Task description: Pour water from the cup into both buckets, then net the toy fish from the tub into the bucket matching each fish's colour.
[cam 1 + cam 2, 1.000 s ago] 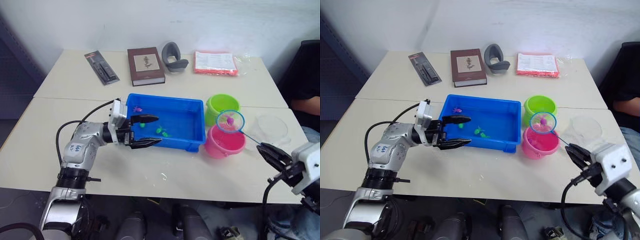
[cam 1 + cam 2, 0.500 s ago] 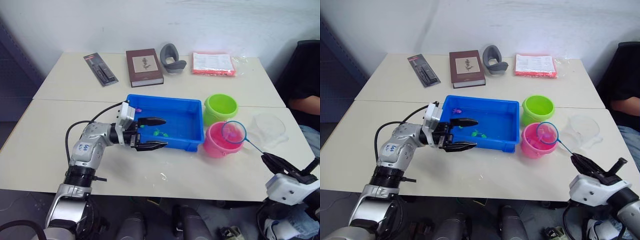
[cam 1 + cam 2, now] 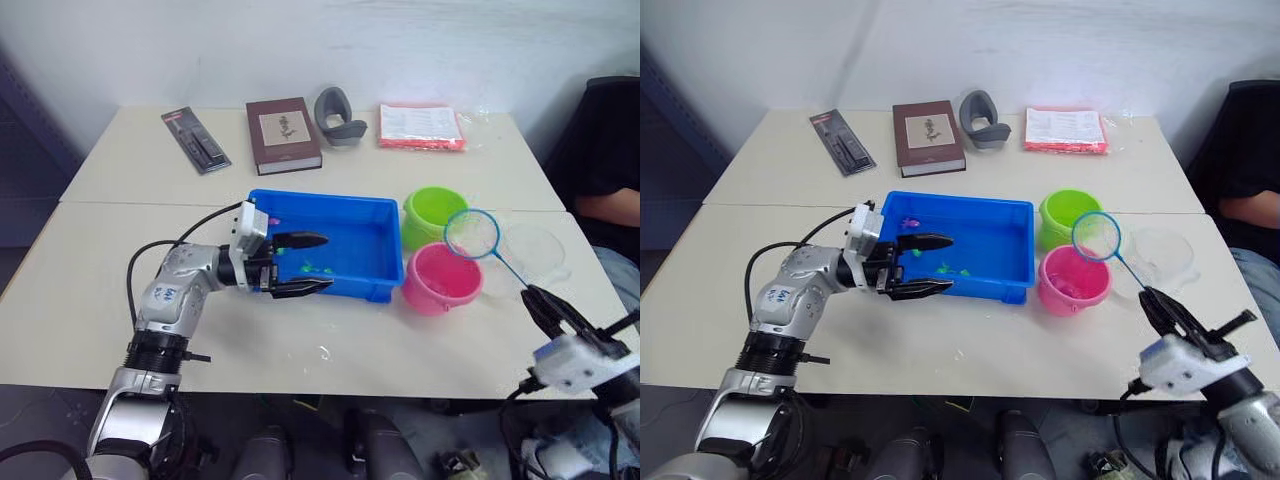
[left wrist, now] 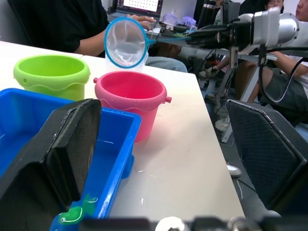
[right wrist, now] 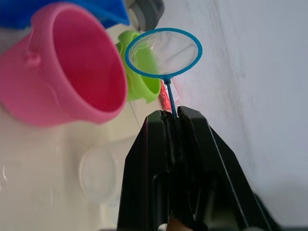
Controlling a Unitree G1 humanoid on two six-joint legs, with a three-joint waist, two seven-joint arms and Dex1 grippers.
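We are working over the pale beige counter (image 3: 330, 340) in a white-walled room, the shallow bright blue plastic tub (image 3: 378, 262) below us with the left jaws (image 3: 300, 265) spread open in the air above its left part. Right jaws (image 3: 1162, 312) are clamping the small blue-rimmed hoop net (image 3: 472, 234), empty above the pink bucket (image 3: 440, 281); next we should be swinging it low toward the tiny fish (image 3: 318, 268).

We're looking at silver, rounded arm shells with a small blue marking on the left forearm. Black ribbed joints sit at the elbow, and a black cable loops alongside. The left claw (image 3: 300, 265) has a white wrist block and black fingers; the right claw (image 3: 548, 310) looks likewise.
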